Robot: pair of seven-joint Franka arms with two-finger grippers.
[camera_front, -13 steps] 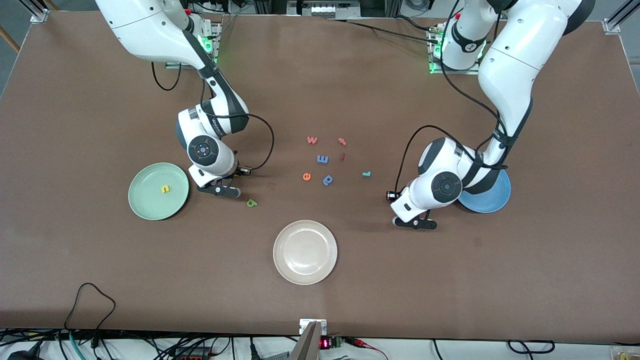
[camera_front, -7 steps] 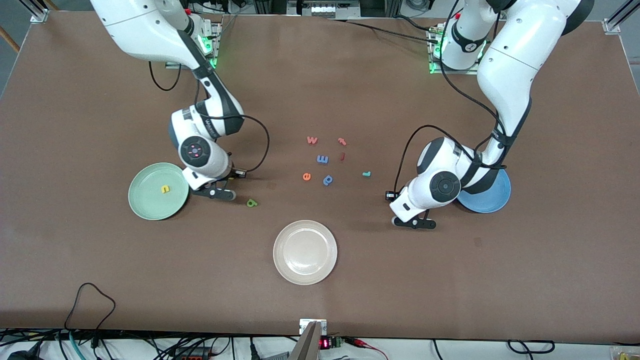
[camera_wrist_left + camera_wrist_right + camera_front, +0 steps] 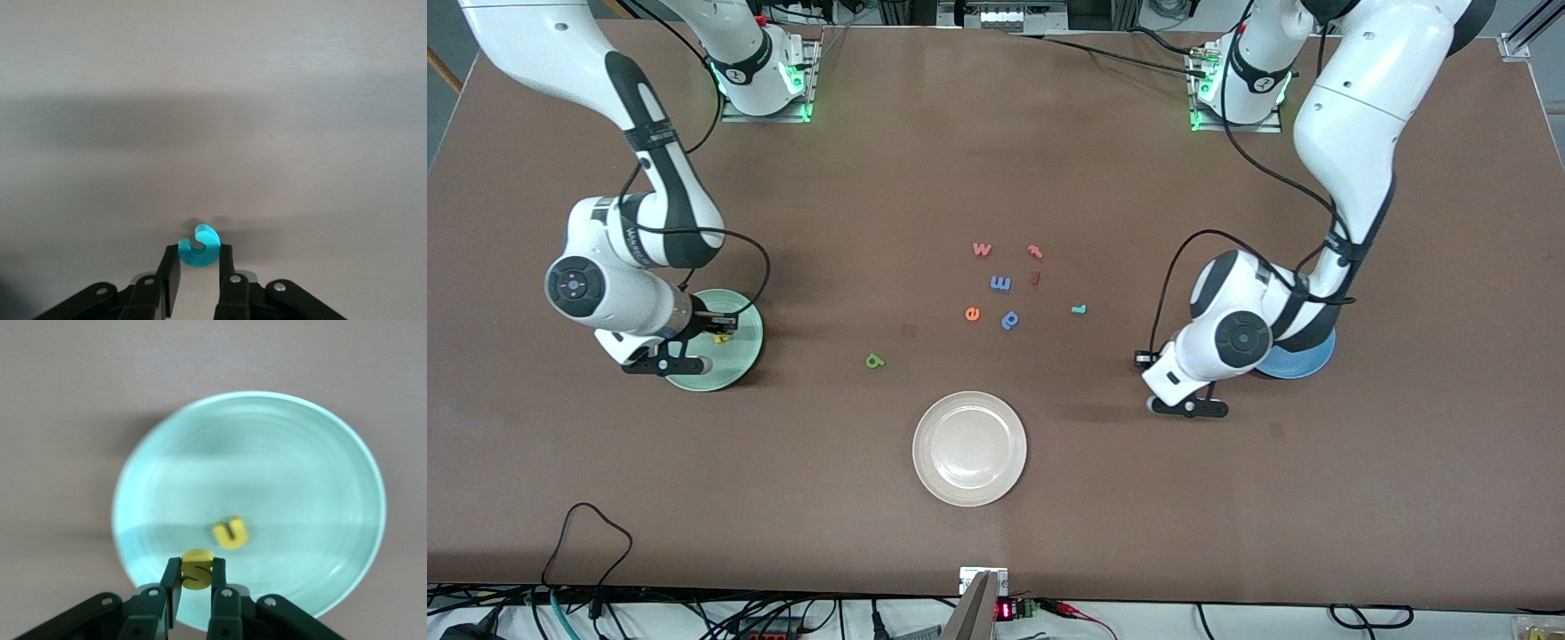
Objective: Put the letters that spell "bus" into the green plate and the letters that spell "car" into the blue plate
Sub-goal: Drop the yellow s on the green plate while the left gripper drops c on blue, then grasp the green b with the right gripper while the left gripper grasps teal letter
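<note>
- The yellow s [image 3: 197,569] is gripped between the fingers of the right claw [image 3: 196,581], which hangs over the green plate [image 3: 738,360] at the middle left of the front view.
- The yellow u [image 3: 231,532] lies inside the green plate, close to the held s in the right wrist view.
- The dark green b [image 3: 875,361] lies on the bare worktop [image 3: 996,133], left of centre in the front view, between the green plate and the off-white plate [image 3: 969,449].
- The teal c [image 3: 200,245] is pinched in the left claw [image 3: 199,267], clenched on it over bare worktop, beside the blue plate [image 3: 1303,363] at the middle right of the front view.
- The blue plate is mostly covered by the left arm; what lies in it cannot be told.
- The teal r [image 3: 1079,309] lies on the worktop right of centre.
- A loose cluster is seen at the centre: a salmon w [image 3: 982,249], a salmon-red r-like letter [image 3: 1035,252], a blue m-like letter [image 3: 1000,284], a small red letter [image 3: 1036,278], an orange e [image 3: 972,313] and a blue p-like letter [image 3: 1010,319].
</note>
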